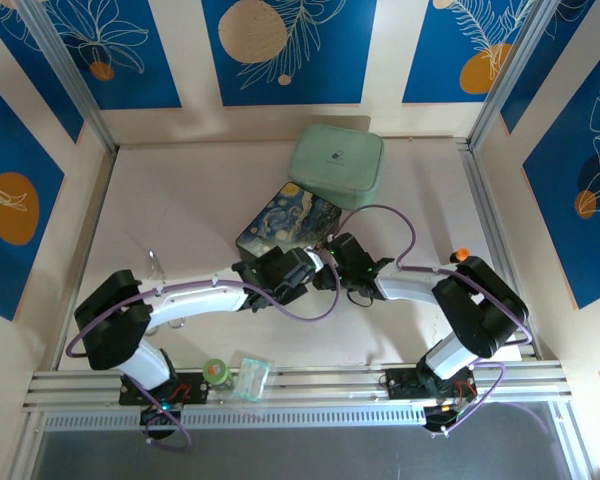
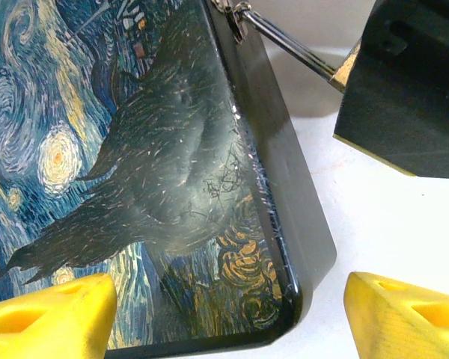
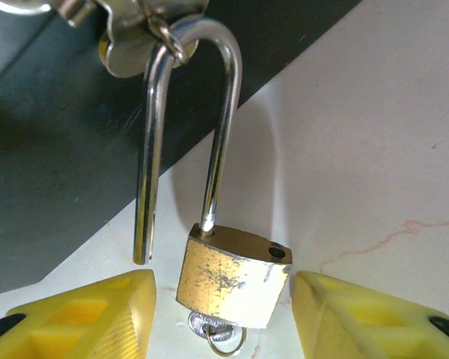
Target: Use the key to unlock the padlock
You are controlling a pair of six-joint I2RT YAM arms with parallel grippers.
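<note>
The brass padlock [image 3: 234,277] hangs by its silver shackle [image 3: 223,105] from the hasp [image 3: 131,41] of the painted box [image 2: 157,164]. The shackle's free leg stands out of the body, whose empty hole shows on top. The small silvery key [image 3: 209,330], with a little ring, sticks out of the body's underside. My right gripper [image 3: 223,299] is open, a yellow finger on each side of the lock body and apart from it. My left gripper [image 2: 226,299] is open over the box's near corner, holding nothing. From above, both grippers [image 1: 280,272] [image 1: 342,262] meet at the box's front edge.
A pale green case [image 1: 337,165] lies behind the box. An orange-capped bottle [image 1: 461,255] stands at the right, a bent wire clip [image 1: 155,265] at the left. A green-capped item [image 1: 216,372] and a clear packet [image 1: 250,378] sit by the near rail.
</note>
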